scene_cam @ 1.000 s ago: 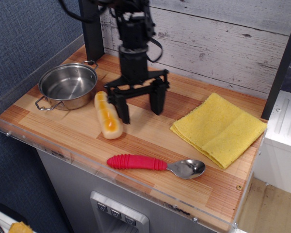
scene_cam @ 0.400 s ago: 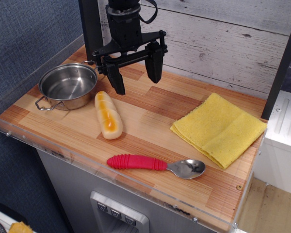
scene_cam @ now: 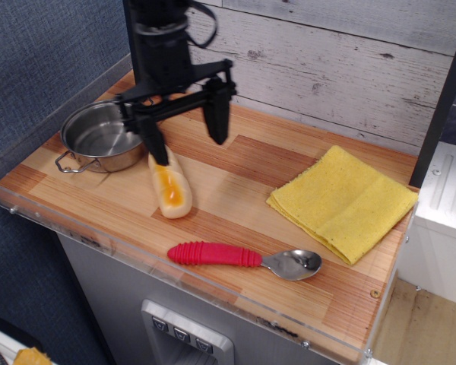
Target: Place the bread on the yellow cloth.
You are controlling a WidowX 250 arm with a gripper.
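The bread [scene_cam: 172, 192], a cream loaf with a glossy orange-brown top, lies on the wooden table to the right of the pot. The yellow cloth [scene_cam: 343, 201] lies folded at the right side of the table, with nothing on it. My gripper [scene_cam: 185, 131] hangs open and empty above the far end of the bread. Its left finger [scene_cam: 154, 141] covers part of the loaf's far end. Its right finger [scene_cam: 216, 114] stands over bare wood to the right of the loaf.
A steel pot [scene_cam: 102, 134] stands at the left, close to the bread. A red-handled spoon [scene_cam: 242, 257] lies near the front edge. A clear plastic rim [scene_cam: 175, 262] runs along the table front. A plank wall is behind.
My gripper rose from the table beside the bread, then moved left and toward the front. It now sits above the loaf's far end, still open. The bread has not moved.
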